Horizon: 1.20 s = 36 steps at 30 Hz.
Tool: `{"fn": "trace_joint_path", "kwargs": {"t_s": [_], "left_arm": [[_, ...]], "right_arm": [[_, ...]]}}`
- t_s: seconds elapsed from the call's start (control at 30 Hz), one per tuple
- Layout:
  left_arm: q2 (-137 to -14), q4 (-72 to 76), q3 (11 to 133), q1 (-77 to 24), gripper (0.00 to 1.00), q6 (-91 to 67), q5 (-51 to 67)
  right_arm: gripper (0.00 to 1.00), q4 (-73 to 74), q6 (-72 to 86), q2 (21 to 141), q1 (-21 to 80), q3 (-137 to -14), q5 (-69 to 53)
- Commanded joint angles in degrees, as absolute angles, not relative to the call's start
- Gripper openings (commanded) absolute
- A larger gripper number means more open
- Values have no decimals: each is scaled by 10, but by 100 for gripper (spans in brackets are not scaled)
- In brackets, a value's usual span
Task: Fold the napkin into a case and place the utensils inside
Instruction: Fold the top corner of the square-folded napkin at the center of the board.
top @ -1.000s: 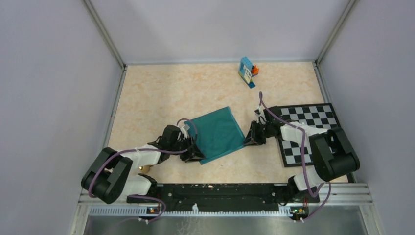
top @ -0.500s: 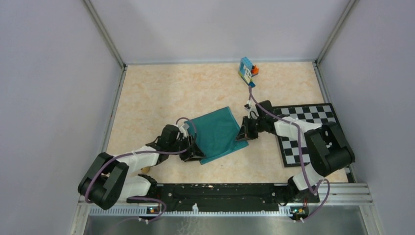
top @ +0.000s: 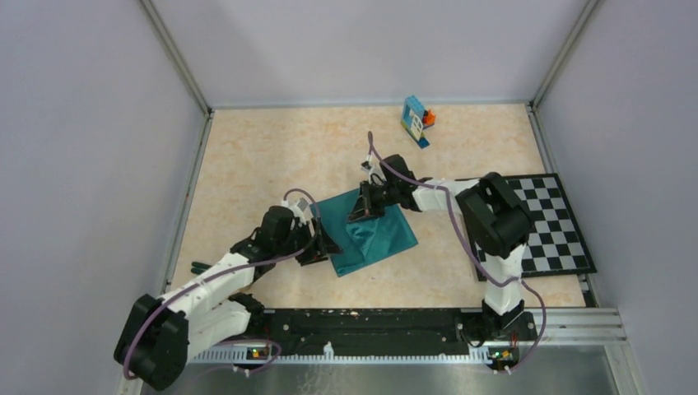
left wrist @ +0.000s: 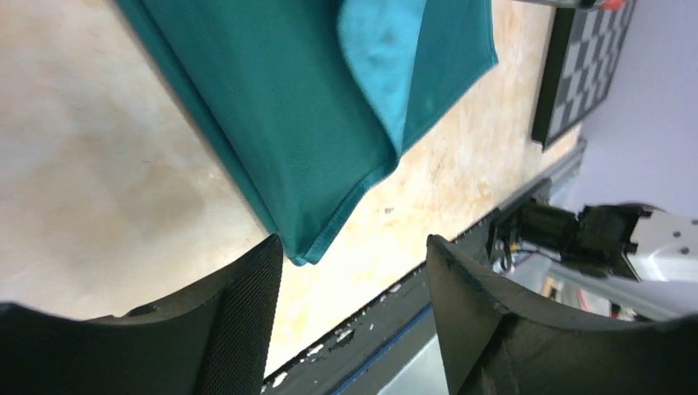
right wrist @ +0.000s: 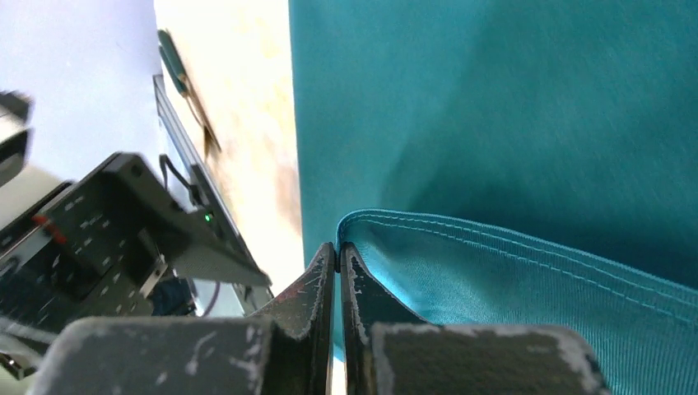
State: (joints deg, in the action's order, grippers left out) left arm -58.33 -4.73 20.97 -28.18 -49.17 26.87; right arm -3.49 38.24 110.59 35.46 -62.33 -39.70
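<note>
Teal napkin [top: 383, 239]: limp, light cloth, best held by its hem. My right fingers [right wrist: 309, 288] clamp that hem; left fingers [left wrist: 239, 304] stand apart at the napkin's near corner.

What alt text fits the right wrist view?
The right gripper, jaws shut, pinches the hemmed edge of the teal napkin and holds it over the rest of the cloth. Beige tabletop shows at left.

Probably a robotics lab test cell: plain panel walls [top: 82, 123] on aluminium framing [top: 177, 58] enclose a marble-pattern surface [top: 272, 156], with a checkerboard mat [top: 560, 239] and two arms [top: 222, 276] bolted to a front rail [top: 370, 321].
</note>
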Motion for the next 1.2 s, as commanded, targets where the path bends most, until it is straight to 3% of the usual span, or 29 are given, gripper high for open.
{"fn": "trace_joint_path", "kwargs": {"t_s": [0.0, 0.07, 0.17, 1.17], "left_arm": [[-520, -173, 268, -281, 75, -486, 105], [-502, -205, 280, -277, 82, -498, 58], [-483, -207, 286, -271, 85, -494, 36], [-435, -225, 276, -258, 85, -489, 25]], "right_arm": [[0, -142, 460, 1167, 382, -698, -410], [0, -150, 477, 1197, 388, -726, -400], [0, -162, 493, 1227, 393, -757, -388], [0, -119, 489, 1336, 413, -896, -384]]}}
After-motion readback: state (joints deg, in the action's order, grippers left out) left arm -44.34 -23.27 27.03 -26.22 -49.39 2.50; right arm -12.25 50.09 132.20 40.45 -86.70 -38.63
